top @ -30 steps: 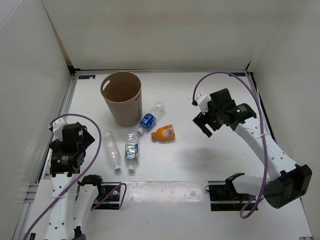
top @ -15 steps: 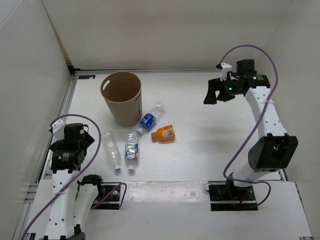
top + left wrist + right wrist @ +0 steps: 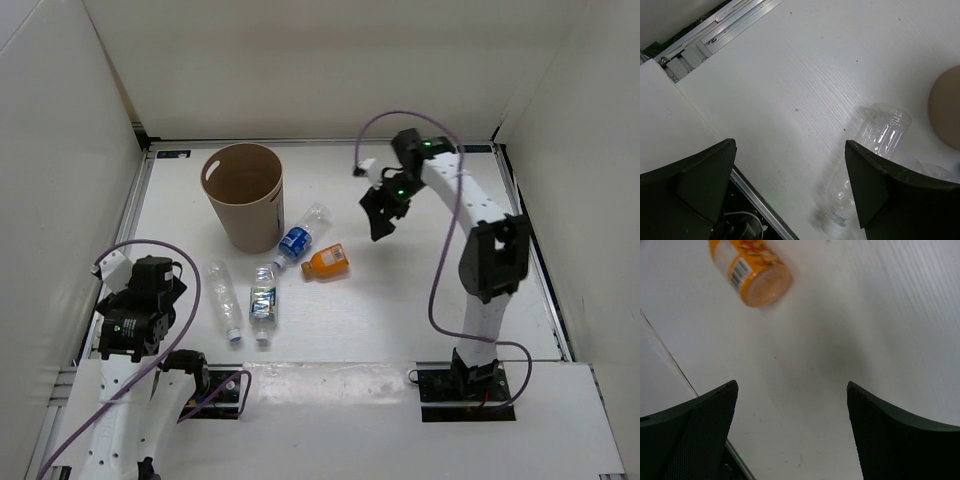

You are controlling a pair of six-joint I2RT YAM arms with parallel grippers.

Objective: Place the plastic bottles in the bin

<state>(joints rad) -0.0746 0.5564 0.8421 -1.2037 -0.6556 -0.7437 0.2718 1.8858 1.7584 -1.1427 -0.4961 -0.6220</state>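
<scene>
Right gripper (image 3: 791,390) is spread, empty; orange bottle (image 3: 750,270) is seen at its 11 o'clock, apart. Left gripper (image 3: 790,150) is spread; plain bottle (image 3: 882,132) at 2 o'clock.

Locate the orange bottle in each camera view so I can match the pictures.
Top view: the orange bottle lies just left of centre, below and right of the bin.
Left wrist view: not in it.
Right wrist view: upper left, base toward the camera.
Shared landmark: the bin, also at the left wrist view's right edge; the right wrist view lacks it.
</scene>
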